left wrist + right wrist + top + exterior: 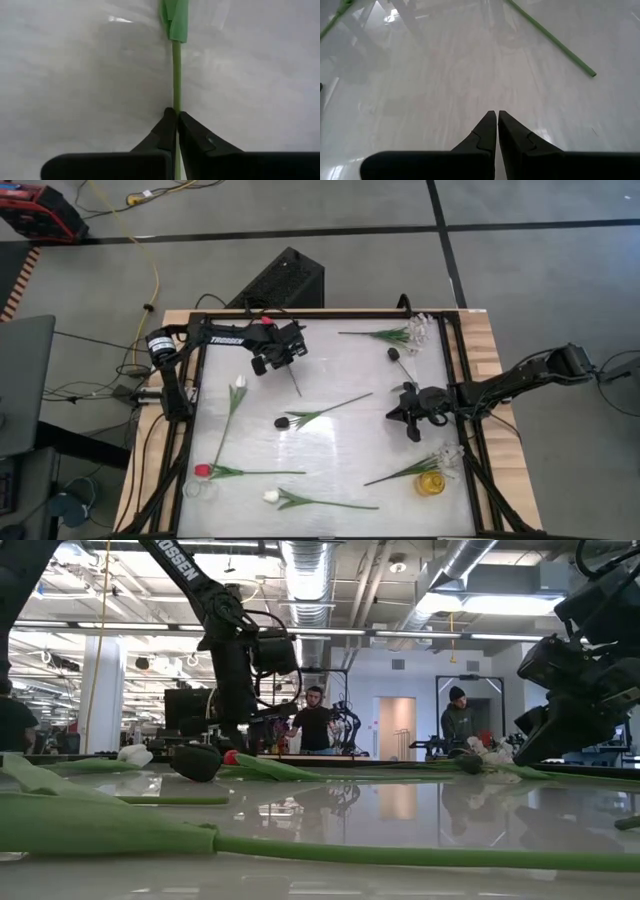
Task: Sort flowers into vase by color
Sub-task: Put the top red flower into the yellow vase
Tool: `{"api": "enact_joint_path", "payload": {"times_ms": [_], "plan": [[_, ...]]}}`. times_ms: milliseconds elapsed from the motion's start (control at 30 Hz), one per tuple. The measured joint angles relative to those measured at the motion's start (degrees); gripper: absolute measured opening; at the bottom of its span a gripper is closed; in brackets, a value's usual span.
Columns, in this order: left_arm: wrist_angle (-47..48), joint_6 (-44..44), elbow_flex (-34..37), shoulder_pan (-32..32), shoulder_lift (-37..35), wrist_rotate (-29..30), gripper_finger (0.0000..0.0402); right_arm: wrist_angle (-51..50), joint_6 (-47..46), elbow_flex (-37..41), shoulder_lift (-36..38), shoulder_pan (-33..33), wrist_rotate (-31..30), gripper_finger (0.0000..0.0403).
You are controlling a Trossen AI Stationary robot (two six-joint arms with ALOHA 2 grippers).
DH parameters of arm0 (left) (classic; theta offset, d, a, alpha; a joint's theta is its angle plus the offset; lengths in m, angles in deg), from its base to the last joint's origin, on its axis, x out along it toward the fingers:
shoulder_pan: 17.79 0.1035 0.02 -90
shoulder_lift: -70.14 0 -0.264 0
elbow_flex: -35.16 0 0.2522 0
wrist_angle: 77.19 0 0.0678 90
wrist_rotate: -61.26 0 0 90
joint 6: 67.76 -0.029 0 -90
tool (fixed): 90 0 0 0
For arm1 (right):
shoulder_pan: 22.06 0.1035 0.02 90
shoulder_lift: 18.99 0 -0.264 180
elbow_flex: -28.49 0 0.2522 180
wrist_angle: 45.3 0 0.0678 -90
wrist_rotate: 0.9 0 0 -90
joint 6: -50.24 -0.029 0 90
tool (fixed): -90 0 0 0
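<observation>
My left gripper (284, 366) (176, 114) is at the table's far left, pointing steeply down, shut on the thin green stem (176, 75) of a flower. That stem's free end (297, 390) sticks out toward the table's middle, and a red head (267, 324) shows under the arm. My right gripper (398, 412) (497, 114) hovers right of centre, shut, with nothing between its fingers. Loose flowers lie flat on the table: a near-black tulip (283, 422), a white tulip (238, 383), a red tulip (203, 470) and another white one (270, 496). My left gripper pinches the bare stem (176, 102) between its two fingers, below the green leaf (175, 20). The fingers come steeply from above. In the wrist view the stem runs straight on out of the fingertips. Whether the stem is off the table does not show.
A sprig of white flowers is at the far right, a yellow vase (431, 484) with a sprig beside it at the near right, a clear glass (199, 489) at the near left. Another near-black tulip (396, 354) lies behind my right gripper. People stand beyond the table.
</observation>
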Motion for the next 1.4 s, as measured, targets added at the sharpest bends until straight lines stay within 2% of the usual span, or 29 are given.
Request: {"api": "enact_joint_path", "payload": {"times_ms": [133, 333, 467, 600, 767, 933, 1133, 1267, 1400], "plan": [[8.7, -4.8, -3.7, -0.9, -1.7, -0.7, 0.0, -0.2, 0.3, 0.0, 0.0, 0.0, 0.0, 0.0047], [7.1, -12.7, -8.8, -3.6, -3.9, 0.9, 0.0, -0.2, 1.0, 0.0, 0.0, 0.0, 0.0, 0.0047], [3.7, -23.8, -13.4, -6.7, -5.4, 2.3, 0.0, -0.2, 1.1, 0.0, 0.0, 0.0, 0.0, 0.0047], [-5.2, -35.9, -16.8, -10.7, -5.5, 1.5, 0.0, -0.1, 1.5, 0.0, 0.0, 0.0, 0.0, 0.0047], [-20.9, -52.2, -17.6, -15.3, -5.5, -6.9, 0.0, -0.1, 1.5, 0.0, 0.0, 0.0, -0.1, 0.0047], [-31.3, -63.3, -17.6, -21.2, -5.2, -2.9, 0.0, -0.1, 1.5, 0.0, 0.0, 0.0, -0.1, 0.0047], [-48.2, -79.6, -17.5, -27.8, -5.2, -4.4, 0.0, -0.1, 0.9, 0.0, 0.0, 0.0, -1.2, 0.0047], [-62.1, -85.8, -14.9, -31.6, -3.9, -7.9, 0.0, 0.4, -1.8, 0.0, 0.0, 0.0, -2.2, 0.0047], [-77.7, -85.9, -13.2, -33.5, 1.7, -11.9, 0.0, 1.5, -4.0, 0.0, 0.0, 0.0, -2.3, 0.0047]]}}
